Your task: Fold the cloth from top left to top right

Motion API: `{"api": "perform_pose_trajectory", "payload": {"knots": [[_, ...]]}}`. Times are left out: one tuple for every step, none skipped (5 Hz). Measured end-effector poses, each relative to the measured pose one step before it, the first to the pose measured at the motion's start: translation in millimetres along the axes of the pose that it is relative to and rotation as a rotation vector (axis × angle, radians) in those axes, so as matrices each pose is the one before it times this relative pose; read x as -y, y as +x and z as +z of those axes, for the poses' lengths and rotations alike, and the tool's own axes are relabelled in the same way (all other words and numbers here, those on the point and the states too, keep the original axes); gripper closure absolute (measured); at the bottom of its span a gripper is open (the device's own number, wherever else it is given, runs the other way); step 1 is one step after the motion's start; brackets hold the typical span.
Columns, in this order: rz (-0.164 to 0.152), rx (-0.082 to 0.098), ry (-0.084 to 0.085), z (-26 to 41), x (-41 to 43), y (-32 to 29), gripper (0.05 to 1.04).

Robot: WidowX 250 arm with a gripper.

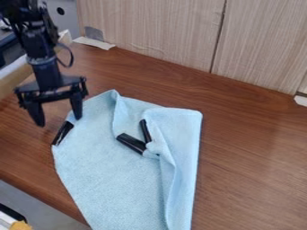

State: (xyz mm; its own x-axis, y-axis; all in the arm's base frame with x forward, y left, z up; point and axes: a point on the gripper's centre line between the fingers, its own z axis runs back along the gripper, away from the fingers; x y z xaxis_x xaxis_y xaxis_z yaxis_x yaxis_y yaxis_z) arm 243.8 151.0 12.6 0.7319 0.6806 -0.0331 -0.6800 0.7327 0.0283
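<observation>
The light blue cloth point(108, 179) spreads across the near part of the wooden table point(252, 179), its right side folded over. Farther back, at the upper left, the gripper point(59, 120) hangs wide open and empty, one fingertip at the cloth's left edge; whether they touch, I cannot tell.

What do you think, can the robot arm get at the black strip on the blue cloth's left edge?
Probably yes: the gripper hangs close to the black strip with its fingers open, and nothing seems to cover the strip.
</observation>
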Motion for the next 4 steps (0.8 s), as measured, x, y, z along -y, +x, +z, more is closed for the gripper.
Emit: {"api": "perform_pose_trajectory", "payload": {"knots": [[-0.0016,0.021,0.006,-1.75,5.18,1.79,0.409],[-0.0025,0.0031,0.0086,-2.95,4.56,-0.24,0.714],[-0.0002,0.0057,0.0164,0.32,1.91,0.39,0.923],[0.0016,-0.0014,0.0043,0.41,1.55,-0.54,1.019]]}}
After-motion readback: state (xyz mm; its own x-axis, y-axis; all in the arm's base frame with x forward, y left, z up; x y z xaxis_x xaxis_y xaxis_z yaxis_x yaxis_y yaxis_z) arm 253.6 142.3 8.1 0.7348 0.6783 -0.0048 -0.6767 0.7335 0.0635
